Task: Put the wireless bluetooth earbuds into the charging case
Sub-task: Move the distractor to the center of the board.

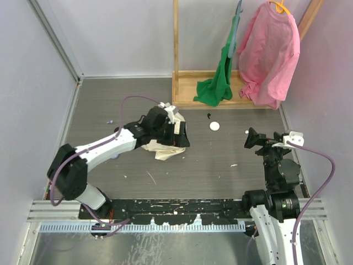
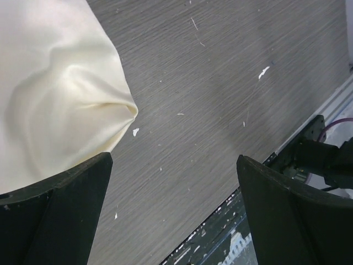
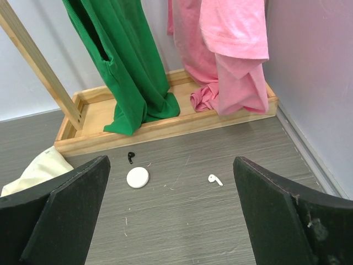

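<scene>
No readable text, label or number anywhere

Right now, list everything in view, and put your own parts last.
charging case: one, white, round, on the table in front of the rack
earbud: one, white, on the table to the right of the case
small black piece: one, black, just behind the case; possibly an earbud
cloth: one, cream, crumpled on the table under the left gripper
green garment: one, green, hanging on the rack
pink garment: one, pink, hanging to the right of the green one
wooden rack: one, light wood, at the table's far edge
table: one, grey woodgrain, white specks
left gripper: one, black, open, over the cloth's edge
right gripper: one, black, open, empty, facing the rack
</scene>
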Robot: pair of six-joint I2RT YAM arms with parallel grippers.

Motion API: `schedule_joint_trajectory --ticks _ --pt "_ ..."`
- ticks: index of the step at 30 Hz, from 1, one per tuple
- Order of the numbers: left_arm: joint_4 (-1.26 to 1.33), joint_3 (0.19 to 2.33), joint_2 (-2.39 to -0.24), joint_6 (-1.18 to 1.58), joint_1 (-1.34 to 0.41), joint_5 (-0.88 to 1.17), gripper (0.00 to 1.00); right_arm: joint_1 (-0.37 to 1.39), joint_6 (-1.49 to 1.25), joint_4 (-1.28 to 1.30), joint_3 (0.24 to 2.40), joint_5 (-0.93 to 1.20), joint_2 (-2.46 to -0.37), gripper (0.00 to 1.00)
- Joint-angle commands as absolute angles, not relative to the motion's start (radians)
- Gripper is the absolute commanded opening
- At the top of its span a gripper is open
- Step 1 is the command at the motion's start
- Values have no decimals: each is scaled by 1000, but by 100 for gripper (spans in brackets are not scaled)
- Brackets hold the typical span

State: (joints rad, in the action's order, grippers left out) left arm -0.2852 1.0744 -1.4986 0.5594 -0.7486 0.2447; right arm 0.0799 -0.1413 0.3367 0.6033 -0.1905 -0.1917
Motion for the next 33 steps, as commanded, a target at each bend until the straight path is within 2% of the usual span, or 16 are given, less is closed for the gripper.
schedule_joint_trajectory --ticks 1,10,16,33 --pt "-223 1155 -1603 542 -781 226 98 90 -146 284 613 -187 -177 100" --pt "-278 1246 -1793 503 -813 194 98 98 -144 282 611 -189 -169 100" --pt "-361 1283 -1837 425 -809 81 98 106 -146 281 609 -192 -166 100" --pt "-525 1465 -1988 239 -617 5 98 124 -139 278 607 -184 -157 100"
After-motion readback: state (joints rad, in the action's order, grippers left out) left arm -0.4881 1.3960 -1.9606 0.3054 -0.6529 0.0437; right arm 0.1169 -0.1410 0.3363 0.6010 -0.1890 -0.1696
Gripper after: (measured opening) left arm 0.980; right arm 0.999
